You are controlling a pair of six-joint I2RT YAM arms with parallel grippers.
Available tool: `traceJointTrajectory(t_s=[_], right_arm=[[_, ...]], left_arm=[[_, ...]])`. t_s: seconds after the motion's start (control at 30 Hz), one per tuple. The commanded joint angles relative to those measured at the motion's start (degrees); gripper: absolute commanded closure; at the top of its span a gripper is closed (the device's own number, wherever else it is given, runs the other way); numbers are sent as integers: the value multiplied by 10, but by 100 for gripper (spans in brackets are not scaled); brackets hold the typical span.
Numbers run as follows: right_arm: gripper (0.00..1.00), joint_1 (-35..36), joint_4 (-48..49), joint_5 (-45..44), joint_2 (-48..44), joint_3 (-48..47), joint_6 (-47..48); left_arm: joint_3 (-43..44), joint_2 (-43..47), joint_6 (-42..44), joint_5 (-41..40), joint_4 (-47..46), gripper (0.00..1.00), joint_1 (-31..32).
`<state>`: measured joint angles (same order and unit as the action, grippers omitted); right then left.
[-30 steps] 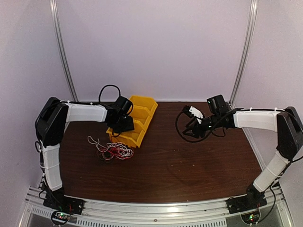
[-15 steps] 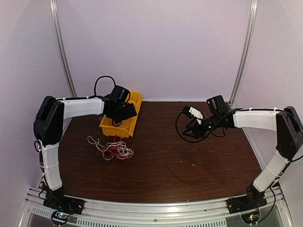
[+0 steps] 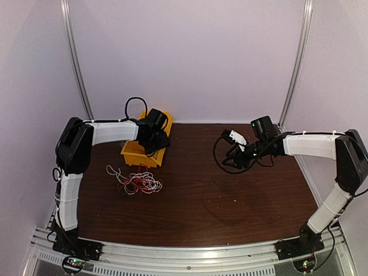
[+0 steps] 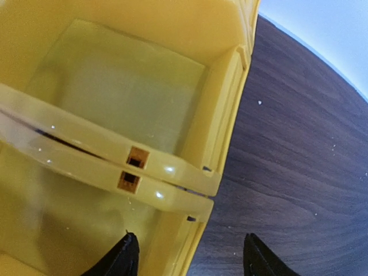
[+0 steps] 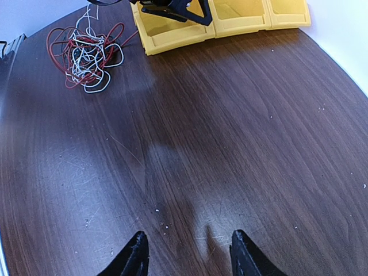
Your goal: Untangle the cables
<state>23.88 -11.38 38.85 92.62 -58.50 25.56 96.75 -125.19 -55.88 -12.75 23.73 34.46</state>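
The cables [image 3: 135, 183] lie in a loose red, white and dark tangle on the desk [image 3: 230, 201], left of centre and just in front of the yellow bins [image 3: 135, 153]. The left end effector [image 4: 187, 259] hangs over the bins' near right corner. It is open, with one finger [image 4: 123, 259] above a bin's inside, the other above bare desk, and the bin's side wall between them. The right end effector [image 5: 187, 253] hovers over the right part of the desk, well apart from the cables. Its fingers are spread with nothing between them.
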Motion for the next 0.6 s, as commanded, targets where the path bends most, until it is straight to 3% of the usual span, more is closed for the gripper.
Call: traceJointTrajectory(t_s=[0.0,0.33,0.57], right_arm=[[50,0,-8,8,3,-5,7],[50,0,-12,11,9,-7,5],[50,0,-14,9,12,-9,4]], left_arm=[[-8,-1,74,-51,26,42,6],[-12,-11,206,-24,23,65,8],[23,-43,261,40,24,66,7]])
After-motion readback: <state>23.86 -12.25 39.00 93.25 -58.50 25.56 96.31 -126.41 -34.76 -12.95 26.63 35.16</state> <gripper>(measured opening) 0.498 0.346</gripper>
